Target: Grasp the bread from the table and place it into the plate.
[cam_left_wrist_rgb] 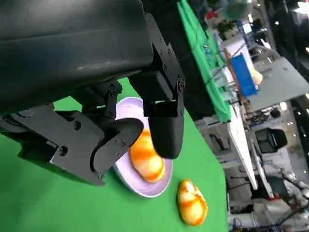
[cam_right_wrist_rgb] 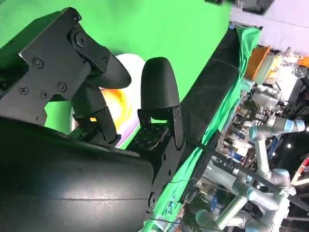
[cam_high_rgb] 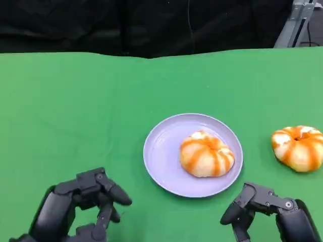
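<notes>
A green table (cam_high_rgb: 75, 111) runs back to a dark curtain, and behind its far right corner we see a grey metal frame (cam_high_rgb: 298, 22). On the table we count one lilac plate (cam_high_rgb: 161, 151), two breads and two black hands. One bread (cam_high_rgb: 207, 154) lies inside the plate, on the side toward the table's right edge. The second bread (cam_high_rgb: 299, 147) lies directly on the cloth by the right edge, apart from the plate. The left hand (cam_high_rgb: 81, 206) is at the near edge, its fingers nearly closed and holding nothing. The right hand (cam_high_rgb: 262, 209) is also at the near edge, just before the plate, fingers close together and empty.
</notes>
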Controlling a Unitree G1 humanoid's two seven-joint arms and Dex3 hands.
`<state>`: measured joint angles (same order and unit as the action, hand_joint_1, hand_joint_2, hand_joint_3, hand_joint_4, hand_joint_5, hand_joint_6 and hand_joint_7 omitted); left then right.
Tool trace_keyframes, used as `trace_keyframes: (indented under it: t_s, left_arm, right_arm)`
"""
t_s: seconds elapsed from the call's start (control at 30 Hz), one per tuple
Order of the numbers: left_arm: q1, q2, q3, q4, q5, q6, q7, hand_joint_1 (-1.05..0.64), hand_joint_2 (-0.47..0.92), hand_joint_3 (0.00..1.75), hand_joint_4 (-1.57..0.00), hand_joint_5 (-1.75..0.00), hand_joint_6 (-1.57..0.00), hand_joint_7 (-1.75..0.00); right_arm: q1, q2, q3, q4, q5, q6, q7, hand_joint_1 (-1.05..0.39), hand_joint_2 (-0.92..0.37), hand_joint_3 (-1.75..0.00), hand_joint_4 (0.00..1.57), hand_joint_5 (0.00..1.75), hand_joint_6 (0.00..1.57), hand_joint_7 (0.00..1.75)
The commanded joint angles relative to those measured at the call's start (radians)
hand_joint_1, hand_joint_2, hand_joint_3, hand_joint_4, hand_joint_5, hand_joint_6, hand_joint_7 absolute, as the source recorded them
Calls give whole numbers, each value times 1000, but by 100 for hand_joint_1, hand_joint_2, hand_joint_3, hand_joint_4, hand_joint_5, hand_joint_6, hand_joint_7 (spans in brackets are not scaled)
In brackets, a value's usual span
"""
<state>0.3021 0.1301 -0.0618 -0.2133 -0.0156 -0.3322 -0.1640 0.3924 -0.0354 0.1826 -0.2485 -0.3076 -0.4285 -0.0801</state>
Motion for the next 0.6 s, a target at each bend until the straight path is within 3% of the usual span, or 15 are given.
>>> trace_keyframes:
  t_s: [0.03,0.23,0.6]
  left_arm:
    - [8,0,14,22,23,-65,12,-4,35,144,-85,-171,-81,-151]
    - [14,-9,22,52,36,-89,16,-3,29,154,-87,-175,-82,-159]
    - [-6,-11,27,88,46,-117,18,-3,28,151,-87,-174,-83,-157]
  right_arm:
    - [11,-19,-17,-14,7,6,5,-4,-29,-134,85,158,85,127]
    - [23,-29,-30,-19,8,-9,6,-5,-30,-133,84,156,86,127]
    - [16,-30,-29,4,16,-35,4,-4,-30,-133,85,157,85,128]
